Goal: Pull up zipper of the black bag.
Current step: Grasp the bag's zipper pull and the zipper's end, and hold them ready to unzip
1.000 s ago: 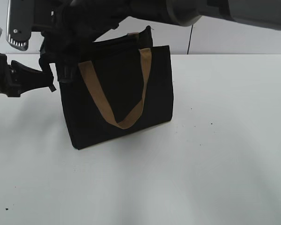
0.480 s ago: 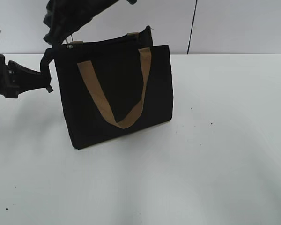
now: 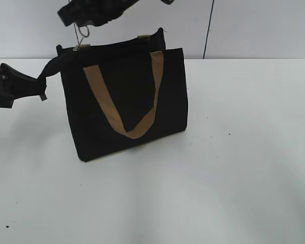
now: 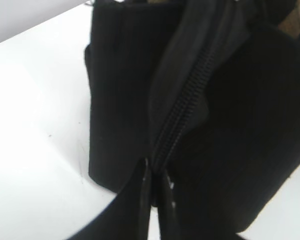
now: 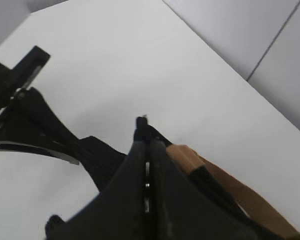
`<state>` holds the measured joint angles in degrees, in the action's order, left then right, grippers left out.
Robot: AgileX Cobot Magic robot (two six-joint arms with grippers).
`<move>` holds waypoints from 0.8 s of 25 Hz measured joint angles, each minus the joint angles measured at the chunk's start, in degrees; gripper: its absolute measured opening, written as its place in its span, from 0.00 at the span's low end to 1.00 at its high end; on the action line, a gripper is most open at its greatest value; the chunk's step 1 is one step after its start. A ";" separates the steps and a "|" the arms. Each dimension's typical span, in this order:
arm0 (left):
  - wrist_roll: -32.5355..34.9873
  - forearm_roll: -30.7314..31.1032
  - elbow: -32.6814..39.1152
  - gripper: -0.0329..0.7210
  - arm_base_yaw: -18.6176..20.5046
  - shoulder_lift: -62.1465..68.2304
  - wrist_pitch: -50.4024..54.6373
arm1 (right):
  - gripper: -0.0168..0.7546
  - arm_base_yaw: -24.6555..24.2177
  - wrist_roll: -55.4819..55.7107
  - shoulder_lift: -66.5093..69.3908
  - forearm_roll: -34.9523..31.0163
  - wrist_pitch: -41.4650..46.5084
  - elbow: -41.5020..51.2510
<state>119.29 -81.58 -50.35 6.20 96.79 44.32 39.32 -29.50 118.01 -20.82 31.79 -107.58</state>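
The black bag (image 3: pixel 127 101) stands upright on the white table, its tan handle (image 3: pixel 104 101) hanging down the front. My right gripper (image 3: pixel 84 19) is just above the bag's top left corner, shut on the silver zipper pull (image 3: pixel 82 33), which hangs taut from it; silver glints show between the jaws in the right wrist view (image 5: pixel 146 185). My left gripper (image 3: pixel 39 87) is left of the bag, shut on the black side strap (image 3: pixel 53 68). In the left wrist view the jaws (image 4: pixel 153 175) pinch black fabric at the end of the zip track (image 4: pixel 190 100).
The white table (image 3: pixel 234 152) stretches to the right and front of the bag. A pale wall with a dark vertical seam (image 3: pixel 208 30) stands behind. The right arm crosses over the bag's top from the upper right.
My right gripper has risen from the bag's top left corner, so the silver pull now hangs in view below it. My left gripper has shifted slightly left, drawing the side strap taut.
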 joint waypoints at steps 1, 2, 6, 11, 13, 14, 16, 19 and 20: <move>-0.45 0.55 0.00 0.06 0.00 -0.47 -0.05 | 0.00 -0.94 1.71 -0.17 0.00 0.65 0.00; -0.70 0.83 0.00 0.06 0.00 -0.96 -0.05 | 0.00 -1.86 3.14 -0.24 0.00 1.28 0.00; -2.76 3.14 0.00 0.06 0.00 -2.12 -0.06 | 0.00 -4.87 6.53 -0.25 -0.42 3.90 0.00; -6.28 7.74 0.00 0.06 0.00 -2.12 -0.96 | 0.00 -8.54 8.18 -0.94 -0.63 6.32 0.00; -7.59 8.85 0.00 0.06 0.00 -2.12 -1.83 | 0.00 -9.93 8.42 -1.00 -0.49 6.94 0.00; -8.03 9.37 0.00 0.06 0.00 -2.12 -2.26 | 0.00 -10.45 8.49 -1.00 0.19 7.29 0.00; -8.31 9.89 0.00 0.06 0.00 -2.12 -2.68 | 0.00 -11.69 9.16 -1.00 2.51 8.08 0.00; -8.38 10.11 0.00 0.06 0.00 -2.12 -2.80 | 0.00 -13.45 11.51 -1.00 8.06 9.45 0.00; -8.38 10.11 0.00 0.06 0.00 -2.12 -2.80 | 0.00 -13.97 12.43 -1.00 9.76 9.86 0.00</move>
<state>110.92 -71.47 -50.35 6.20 94.67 41.52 25.35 -17.06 117.01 -11.05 41.65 -107.58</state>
